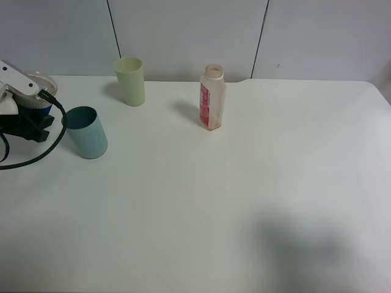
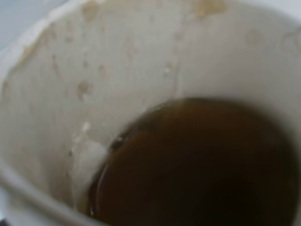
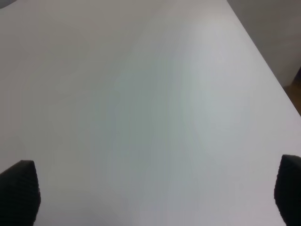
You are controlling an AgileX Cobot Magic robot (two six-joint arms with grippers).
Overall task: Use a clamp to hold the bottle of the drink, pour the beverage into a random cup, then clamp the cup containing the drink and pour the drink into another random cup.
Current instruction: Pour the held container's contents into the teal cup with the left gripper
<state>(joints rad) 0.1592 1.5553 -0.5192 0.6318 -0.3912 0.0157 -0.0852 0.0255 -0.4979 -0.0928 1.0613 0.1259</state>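
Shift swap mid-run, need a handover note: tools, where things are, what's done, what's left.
Left tool: shut on the blue-sleeved cup, far left of the table.
Right tool: open, empty, over bare table.
Bottle: upright, uncapped, standing free near the back.
Done: beverage is in the blue-sleeved cup.
Left: pour it into the teal tumbler just beside it. Pale green tumbler stands farther back.

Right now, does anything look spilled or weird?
Only the paper cup: brown splashes stain its inside wall above the dark drink. No puddle shows on the table, and the bottle stands upright.
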